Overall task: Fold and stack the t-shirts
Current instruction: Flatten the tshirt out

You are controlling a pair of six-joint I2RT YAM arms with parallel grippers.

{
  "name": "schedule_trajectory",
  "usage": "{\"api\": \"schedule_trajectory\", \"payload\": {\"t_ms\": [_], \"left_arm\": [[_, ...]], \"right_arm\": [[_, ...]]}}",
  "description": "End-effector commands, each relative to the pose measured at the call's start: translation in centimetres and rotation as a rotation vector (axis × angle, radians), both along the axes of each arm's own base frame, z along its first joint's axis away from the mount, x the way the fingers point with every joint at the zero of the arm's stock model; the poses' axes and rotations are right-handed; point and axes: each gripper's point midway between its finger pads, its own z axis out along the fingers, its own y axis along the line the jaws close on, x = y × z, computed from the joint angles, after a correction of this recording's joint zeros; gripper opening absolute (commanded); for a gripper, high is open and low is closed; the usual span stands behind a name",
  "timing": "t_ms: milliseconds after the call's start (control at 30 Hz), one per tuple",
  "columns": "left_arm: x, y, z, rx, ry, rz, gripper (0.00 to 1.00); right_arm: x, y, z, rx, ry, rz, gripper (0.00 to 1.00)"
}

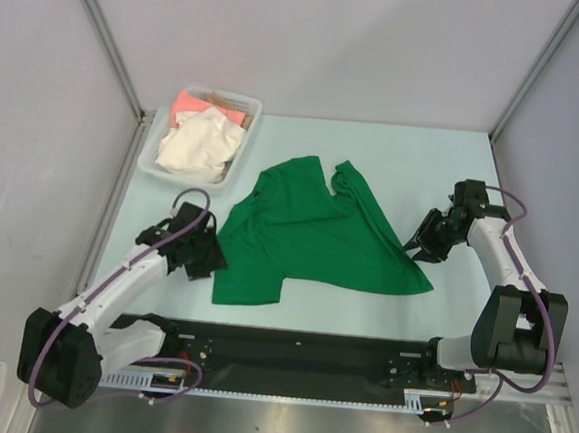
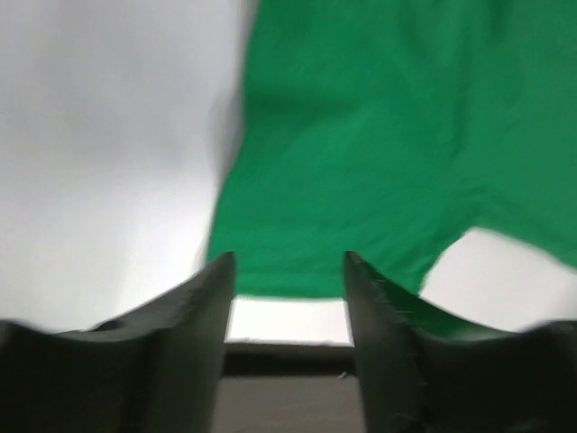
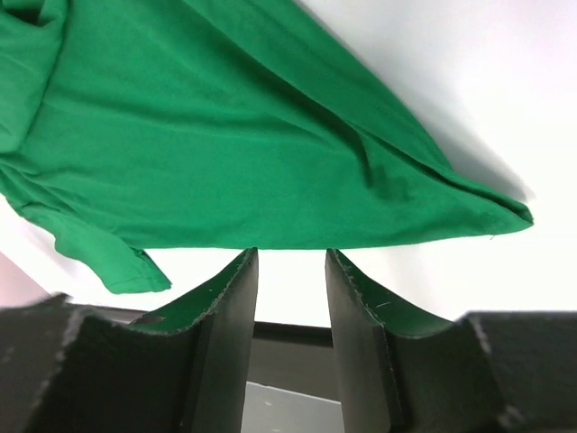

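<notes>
From above, a bright green cloth t-shirt (image 1: 313,233) lies spread and rumpled mid-table (image 1: 424,167). A white plastic lattice basket (image 1: 159,162) at the far left holds a cream-white t-shirt (image 1: 203,142) and a salmon-pink t-shirt (image 1: 191,101). The left gripper (image 1: 206,255) sits at the green shirt's left edge, and the right gripper (image 1: 414,248) near its right corner.

The blurred left wrist view shows the left gripper (image 2: 288,262) with its fingers apart and empty, the green hem (image 2: 361,180) just ahead.

In the right wrist view, the right gripper (image 3: 290,257) is likewise spread and holds nothing, the shirt's edge (image 3: 225,153) just beyond.

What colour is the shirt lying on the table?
The shirt is solid bright green, clearest in the top external view.
</notes>
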Motion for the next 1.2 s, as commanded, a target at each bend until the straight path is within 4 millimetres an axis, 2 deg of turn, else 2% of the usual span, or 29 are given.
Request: {"api": "schedule_trajectory", "payload": {"t_ms": [0,67,100,133,167,200,233,267,300,333,367,400,433,467,500,533,567,600,700,733,767,800,833,867,900,1000,1033,1100,1167], "left_arm": [[10.0,-3.0,6.4,-0.155,-0.308,-0.040,0.61],[12.5,-3.8,7.2,-0.173,-0.327,-0.077,0.65],[15.7,-5.1,10.4,-0.220,-0.443,-0.111,0.68],[17.5,-5.8,9.0,-0.218,-0.409,-0.137,0.68],[19.2,-6.4,9.5,-0.221,-0.434,-0.152,0.69],[22.1,-7.5,12.4,-0.245,-0.520,-0.179,0.67],[24.2,-7.9,10.6,-0.231,-0.494,-0.178,0.65],[25.9,-8.3,10.4,-0.226,-0.511,-0.180,0.61],[28.6,-8.6,12.6,-0.216,-0.582,-0.171,0.56],[30.9,-8.9,10.3,-0.185,-0.573,-0.173,0.54],[32.4,-9.3,10.0,-0.160,-0.587,-0.175,0.54],[35.1,-9.5,12.7,-0.140,-0.659,-0.158,0.54],[36.2,-9.3,11.5,-0.085,-0.630,-0.166,0.53],[37.4,-9.9,8.0,-0.029,-0.565,-0.187,0.52],[40.1,-9.9,10.7,0.024,-0.634,-0.171,0.52],[40.5,-9.3,9.2,0.090,-0.580,-0.175,0.52],[41.3,-9.1,8.6,0.105,-0.558,-0.175,0.52],[43.5,-9.1,8.1,0.123,-0.564,-0.158,0.51],[44.3,-6.3,6.1,0.163,-0.492,-0.117,0.52],[44.4,-4.6,5.5,0.166,-0.476,-0.089,0.52],[44.4,-3.5,5.1,0.166,-0.463,-0.078,0.52],[43.9,-2.3,3.5,0.174,-0.423,-0.066,0.52],[43.6,-0.9,3.7,0.190,-0.412,-0.051,0.52],[43.5,1.4,3.3,0.215,-0.391,-0.022,0.52],[43.1,2.3,2.7,0.218,-0.374,-0.025,0.52],[42.8,5.6,4.2,0.286,-0.384,-0.008,0.52],[42.7,6.5,5.6,0.322,-0.405,-0.022,0.52],[42.3,8.1,6.5,0.395,-0.404,-0.011,0.52],[42.2,8.2,8.3,0.374,-0.432,-0.028,0.54]], "right_arm": [[0.4,1.3,1.4,0.014,-0.036,0.058,0.43],[0.6,1.6,1.8,0.009,-0.047,0.065,0.43],[0.6,1.9,2.0,0.014,-0.050,0.071,0.44],[0.6,2.2,2.2,0.021,-0.055,0.066,0.44],[0.6,2.7,2.4,0.024,-0.061,0.081,0.44],[0.6,3.1,2.5,0.027,-0.060,0.086,0.44],[0.6,3.6,2.7,0.035,-0.063,0.098,0.44],[0.5,3.7,2.8,0.039,-0.059,0.095,0.44],[0.7,3.9,3.2,0.039,-0.065,0.100,0.44],[0.4,4.0,3.4,0.032,-0.056,0.103,0.44],[0.4,4.2,3.6,0.028,-0.058,0.111,0.45],[0.5,4.3,4.0,0.022,-0.066,0.117,0.45],[0.2,4.2,4.1,0.011,-0.052,0.116,0.45],[0.2,4.1,4.3,0.005,-0.053,0.117,0.45],[0.1,4.0,4.5,0.000,-0.058,0.119,0.45],[0.1,3.8,4.7,-0.010,-0.055,0.118,0.45],[0.0,3.5,4.7,-0.026,-0.055,0.114,0.45],[-0.1,3.3,4.8,-0.034,-0.058,0.112,0.45],[-0.4,2.5,4.9,-0.061,-0.050,0.105,0.45],[-0.5,2.3,4.9,-0.064,-0.050,0.103,0.45],[-0.6,2.2,4.7,-0.064,-0.046,0.098,0.45],[-0.6,2.1,4.6,-0.058,-0.047,0.094,0.45],[-0.3,2.0,4.6,-0.052,-0.055,0.086,0.45],[-0.3,2.1,4.5,-0.048,-0.052,0.085,0.45],[-0.2,2.2,4.4,-0.040,-0.050,0.084,0.45],[0.1,2.5,3.8,-0.027,-0.044,0.084,0.45],[0.3,2.8,3.7,-0.016,-0.053,0.090,0.45],[0.3,3.2,2.9,-0.003,-0.031,0.093,0.45],[0.5,3.6,2.5,0.013,-0.023,0.097,0.45]]}}
